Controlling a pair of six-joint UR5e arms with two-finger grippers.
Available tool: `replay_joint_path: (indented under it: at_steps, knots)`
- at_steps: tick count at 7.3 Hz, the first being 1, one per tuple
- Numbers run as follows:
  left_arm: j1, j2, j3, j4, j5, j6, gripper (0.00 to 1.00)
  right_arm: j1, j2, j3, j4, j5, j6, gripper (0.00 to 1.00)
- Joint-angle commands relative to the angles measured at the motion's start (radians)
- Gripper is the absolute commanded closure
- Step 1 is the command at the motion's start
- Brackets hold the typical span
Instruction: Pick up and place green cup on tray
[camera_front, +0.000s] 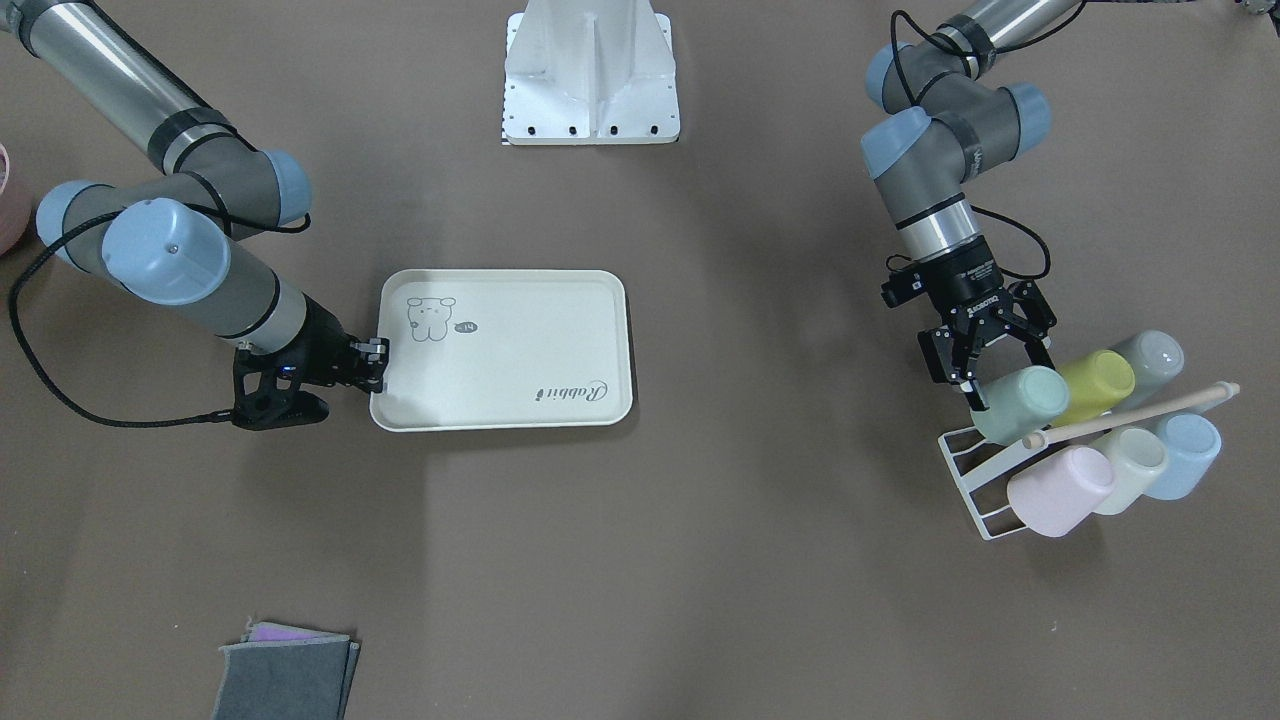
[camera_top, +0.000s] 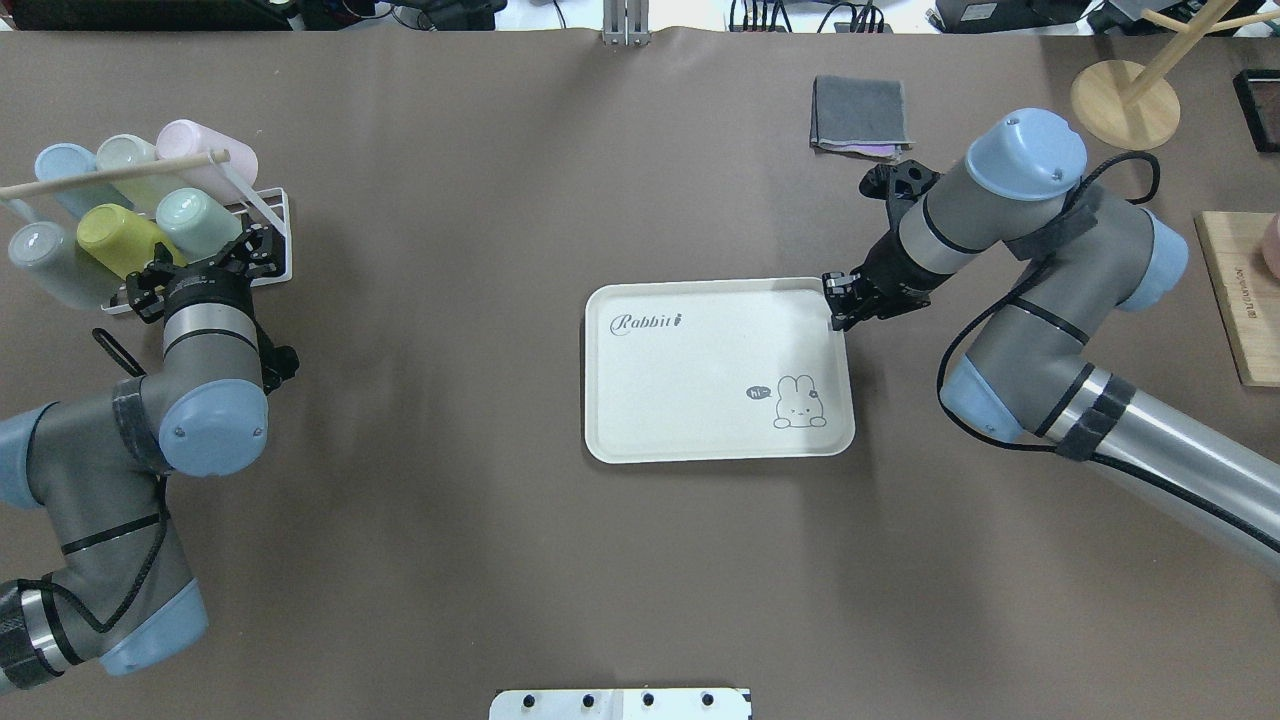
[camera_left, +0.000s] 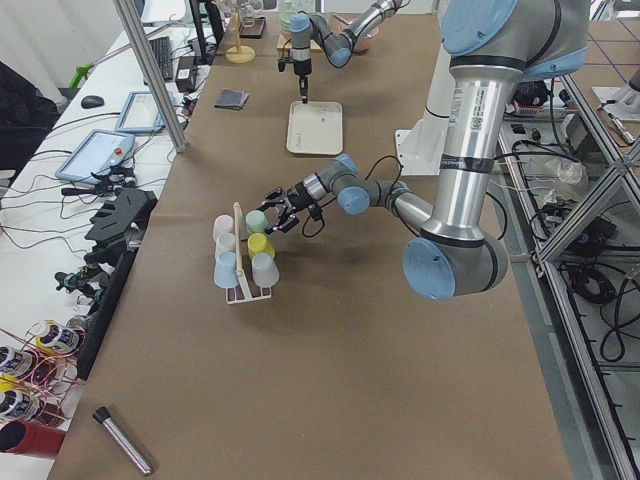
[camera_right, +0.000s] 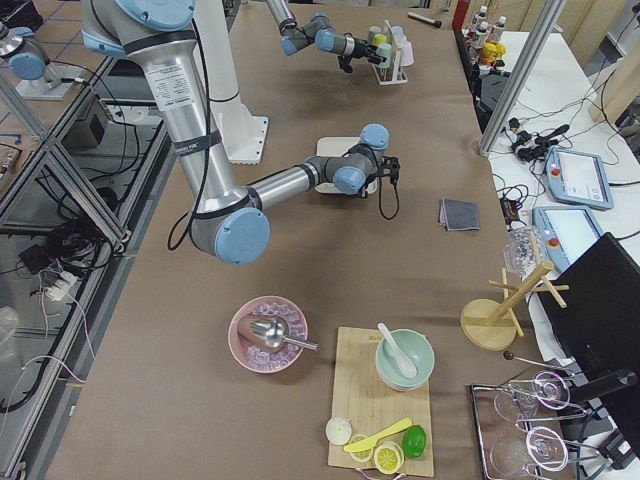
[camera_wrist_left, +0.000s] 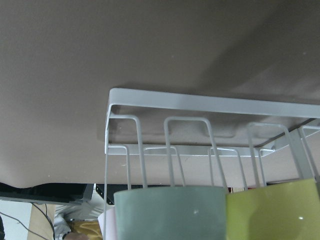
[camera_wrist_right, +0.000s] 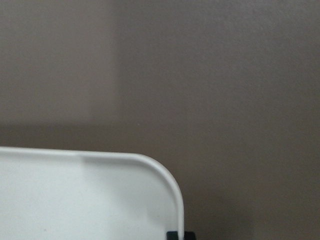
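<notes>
The green cup (camera_front: 1020, 400) is a pale mint tumbler lying tilted on the pegs of a white wire rack (camera_front: 965, 470). It also shows in the overhead view (camera_top: 195, 222) and at the bottom of the left wrist view (camera_wrist_left: 170, 212). My left gripper (camera_front: 1012, 380) is open, with its fingers on either side of the cup's upper end. The cream tray (camera_front: 520, 350) lies flat mid-table, printed with a small animal and "Rabbit". My right gripper (camera_front: 375, 362) is shut on the tray's rim near a corner (camera_wrist_right: 170, 185).
On the rack beside the green cup are a lime cup (camera_front: 1095, 385), grey cup (camera_front: 1150, 355), pink cup (camera_front: 1060, 490), cream cup (camera_front: 1130, 470) and blue cup (camera_front: 1185, 455), under a wooden dowel (camera_front: 1130, 412). A folded grey cloth (camera_front: 285, 680) lies near the operators' edge.
</notes>
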Motion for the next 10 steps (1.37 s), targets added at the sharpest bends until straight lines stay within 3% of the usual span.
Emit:
replay_joint_path:
  at_steps: [1,4,8,9,10]
  knots:
    - [0.002,-0.022,0.04,-0.008,0.025,-0.002,0.01,0.004,0.078,-0.07,-0.001,-0.001,-0.001,1.0]
    - [0.002,-0.028,0.075,-0.034,0.054,-0.004,0.01,-0.004,0.146,-0.07,-0.004,-0.02,0.0,1.0]
    - [0.0,-0.028,0.106,-0.071,0.064,-0.004,0.01,-0.071,0.146,-0.071,0.009,-0.047,-0.003,1.0]
    - [-0.001,-0.028,0.105,-0.071,0.064,-0.002,0.16,-0.073,0.143,-0.071,0.009,-0.047,-0.003,1.0]
    - [-0.001,-0.03,0.103,-0.069,0.065,-0.001,0.5,-0.075,0.141,-0.071,0.009,-0.047,-0.004,1.0]
